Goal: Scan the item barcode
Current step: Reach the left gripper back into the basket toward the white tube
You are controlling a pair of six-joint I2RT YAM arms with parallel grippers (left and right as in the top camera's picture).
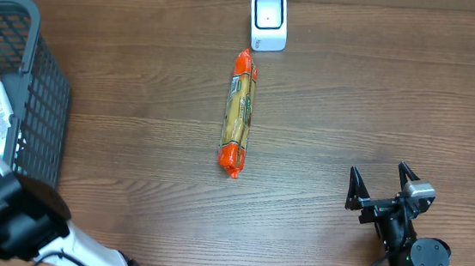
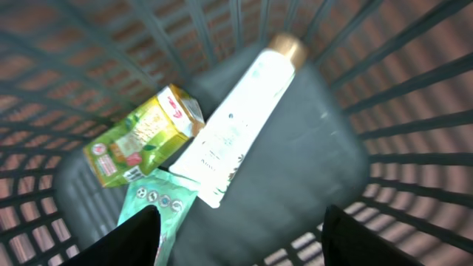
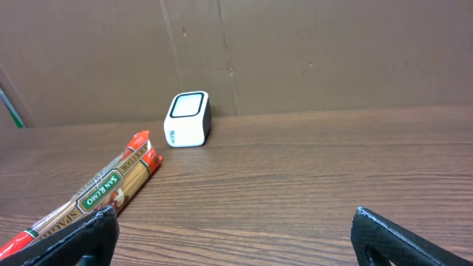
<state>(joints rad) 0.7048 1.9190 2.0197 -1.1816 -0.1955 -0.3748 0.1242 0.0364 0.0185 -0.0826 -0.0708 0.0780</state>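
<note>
In the left wrist view my left gripper (image 2: 242, 216) is open, hanging inside the dark mesh basket (image 2: 414, 111) with nothing between its fingers. Below it lie a white tube (image 2: 236, 125) with a gold cap, a yellow-green carton (image 2: 140, 137) and a teal packet (image 2: 159, 203). The packet's corner reaches under the left fingertip. A long spaghetti packet (image 1: 239, 112) with orange ends lies mid-table, pointing at the white scanner (image 1: 269, 21). My right gripper (image 1: 378, 175) is open and empty at the front right, well apart from the packet (image 3: 96, 192) and the scanner (image 3: 188, 119).
The basket (image 1: 46, 108) takes up the table's left edge, with the left arm reaching down into it. A brown cardboard wall (image 3: 295, 59) stands behind the scanner. Bare wood table (image 1: 379, 94) lies between the spaghetti packet and the right arm.
</note>
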